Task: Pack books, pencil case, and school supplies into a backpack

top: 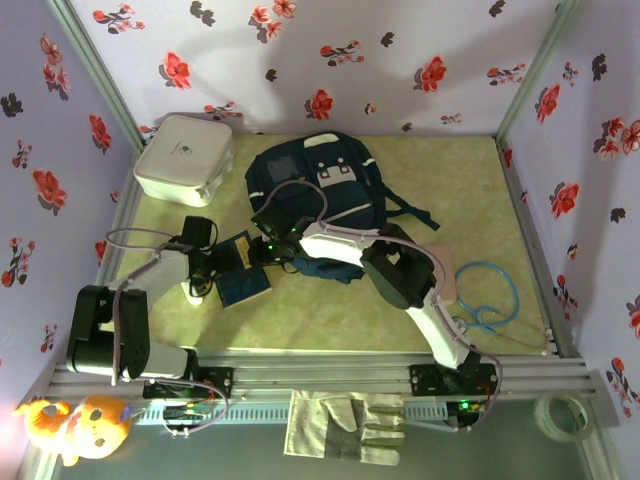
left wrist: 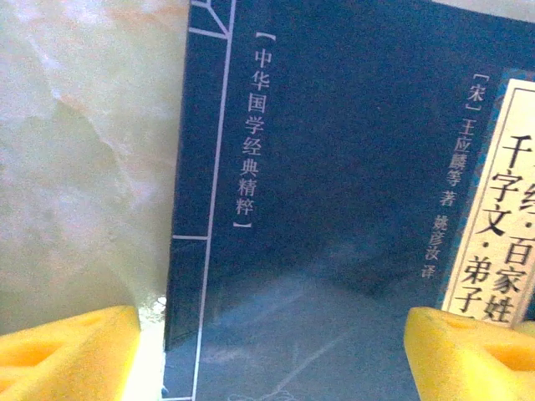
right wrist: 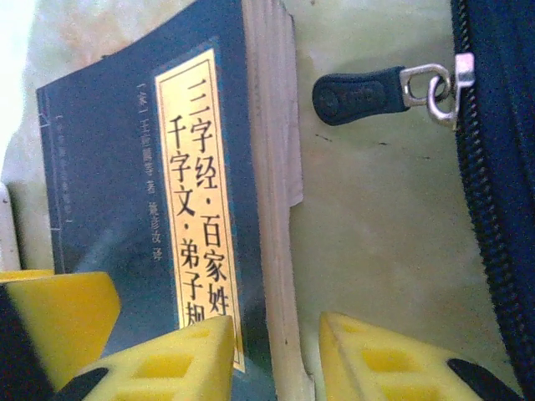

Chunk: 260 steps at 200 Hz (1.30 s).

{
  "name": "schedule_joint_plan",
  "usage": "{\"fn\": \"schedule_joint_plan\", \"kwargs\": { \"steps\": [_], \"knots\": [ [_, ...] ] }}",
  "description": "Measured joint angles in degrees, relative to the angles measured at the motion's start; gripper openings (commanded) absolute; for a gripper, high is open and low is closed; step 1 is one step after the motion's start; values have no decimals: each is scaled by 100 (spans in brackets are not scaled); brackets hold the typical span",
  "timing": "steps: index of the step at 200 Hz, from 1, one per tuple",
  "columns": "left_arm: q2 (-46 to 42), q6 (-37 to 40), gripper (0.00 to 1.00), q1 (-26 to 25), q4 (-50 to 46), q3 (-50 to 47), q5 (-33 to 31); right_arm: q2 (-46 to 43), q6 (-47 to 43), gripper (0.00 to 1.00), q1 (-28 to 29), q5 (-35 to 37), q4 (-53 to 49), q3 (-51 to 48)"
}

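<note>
A dark navy book [left wrist: 334, 209] with a pale yellow title strip lies on the table left of the navy backpack [top: 320, 180]. My left gripper [left wrist: 267, 359] is open, its yellow pads [left wrist: 67, 351] wide apart either side of the cover. My right gripper [right wrist: 276, 359] is open too and straddles the page edge of the same book [right wrist: 125, 167]: one pad sits over the cover, the other over the table, with small gaps showing. The pale-pink pencil case [top: 447, 283] peeks out beside the right arm.
A white square box [top: 185, 160] stands at the back left. A blue cable loop [top: 490, 295] lies at the right. The backpack's zipper pull [right wrist: 359, 96] and zipper edge [right wrist: 493, 167] are close to the right of the book. A yellow pad [right wrist: 50, 326] shows at the left.
</note>
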Motion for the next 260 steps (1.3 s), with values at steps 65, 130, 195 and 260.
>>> {"fn": "schedule_joint_plan", "kwargs": {
  "steps": [65, 130, 195, 260],
  "knots": [
    [59, 4, 80, 26, 81, -31, 87, 105, 0, 27, 0, -4, -42, 94],
    [42, 4, 71, 96, 39, -11, 286, 129, 24, 22, 0, -7, -66, 133],
    [-638, -44, 61, 96, -468, 232, 752, 138, 24, 21, -55, 90, -116, 168],
    [-994, -387, 44, 83, -339, 396, 1333, 138, 26, 20, -81, 105, -133, 192]
  ]
}}
